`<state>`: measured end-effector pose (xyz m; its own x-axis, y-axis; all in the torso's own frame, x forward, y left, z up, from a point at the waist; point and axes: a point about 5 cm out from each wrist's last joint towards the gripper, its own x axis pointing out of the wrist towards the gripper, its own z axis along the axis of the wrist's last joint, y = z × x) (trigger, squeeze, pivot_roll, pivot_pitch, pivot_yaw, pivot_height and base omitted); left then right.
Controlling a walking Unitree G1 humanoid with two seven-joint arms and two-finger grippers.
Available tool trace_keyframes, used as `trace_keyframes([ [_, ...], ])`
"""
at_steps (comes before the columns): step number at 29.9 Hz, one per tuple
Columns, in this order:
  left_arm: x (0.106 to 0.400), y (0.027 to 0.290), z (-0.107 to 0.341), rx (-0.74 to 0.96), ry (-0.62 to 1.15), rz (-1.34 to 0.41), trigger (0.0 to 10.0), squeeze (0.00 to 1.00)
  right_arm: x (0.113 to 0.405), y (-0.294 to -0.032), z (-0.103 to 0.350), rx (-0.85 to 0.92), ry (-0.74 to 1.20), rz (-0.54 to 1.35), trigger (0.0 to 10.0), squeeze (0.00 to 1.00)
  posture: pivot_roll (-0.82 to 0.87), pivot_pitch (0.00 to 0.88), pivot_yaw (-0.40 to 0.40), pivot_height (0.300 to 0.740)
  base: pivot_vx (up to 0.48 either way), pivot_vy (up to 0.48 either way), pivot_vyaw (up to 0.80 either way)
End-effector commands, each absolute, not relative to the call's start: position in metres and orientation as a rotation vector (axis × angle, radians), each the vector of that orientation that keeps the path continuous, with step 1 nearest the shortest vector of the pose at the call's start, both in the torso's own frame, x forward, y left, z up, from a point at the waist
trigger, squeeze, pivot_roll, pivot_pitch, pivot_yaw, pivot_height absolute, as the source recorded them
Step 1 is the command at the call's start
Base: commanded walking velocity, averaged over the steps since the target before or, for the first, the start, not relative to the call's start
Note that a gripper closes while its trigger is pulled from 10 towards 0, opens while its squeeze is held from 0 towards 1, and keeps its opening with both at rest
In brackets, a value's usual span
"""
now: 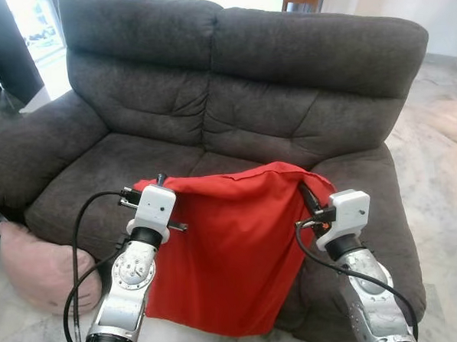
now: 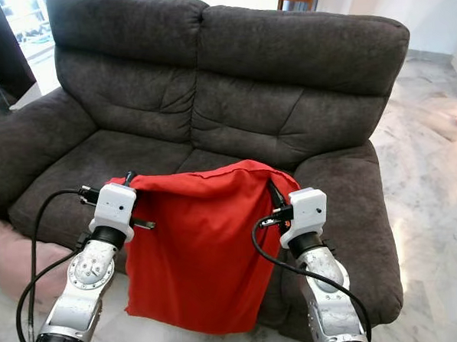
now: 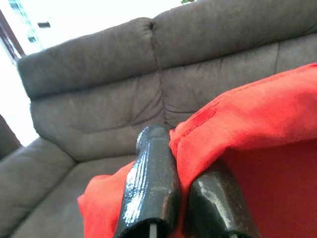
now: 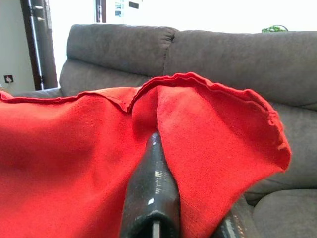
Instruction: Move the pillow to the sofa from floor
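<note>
Grippers, left gripper [image 1: 161, 179] and right gripper [image 1: 305, 190], pinch the red cloth's [image 1: 225, 248] top corners before the grey sofa [image 1: 285, 84].

A dark grey sofa [image 1: 287, 114] stands on a pale marble floor [image 1: 435, 160], and a pink pillow [image 1: 38, 265] lies on the floor against its front left corner.

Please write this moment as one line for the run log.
left gripper: shut on red cloth | right gripper: shut on red cloth | cloth: held up before sofa seat | pink pillow: on floor
</note>
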<state>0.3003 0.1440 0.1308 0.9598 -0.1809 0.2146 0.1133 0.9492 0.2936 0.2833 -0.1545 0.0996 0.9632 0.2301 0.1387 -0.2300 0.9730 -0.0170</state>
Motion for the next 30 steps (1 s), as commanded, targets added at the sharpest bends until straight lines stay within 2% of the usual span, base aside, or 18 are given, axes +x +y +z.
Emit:
trace_keyframes([
  [1,0.3,0.141,0.155,0.242,-0.344,-0.141,10.0,0.0,0.283,-0.154,0.113,-0.001,-0.205,0.231,10.0,0.0,0.1,0.004,-0.082,0.74,0.0,0.0,0.0],
  [16,0.295,0.125,0.153,0.271,-0.345,-0.253,10.0,0.0,0.28,-0.154,0.11,0.016,-0.193,0.203,10.0,0.0,0.1,0.0,-0.068,0.74,0.0,0.0,0.0],
  [30,0.295,0.123,0.159,0.274,-0.36,-0.26,10.0,0.0,0.282,-0.152,0.112,0.016,-0.199,0.193,10.0,0.0,0.1,0.0,-0.064,0.74,0.051,0.0,0.0],
])
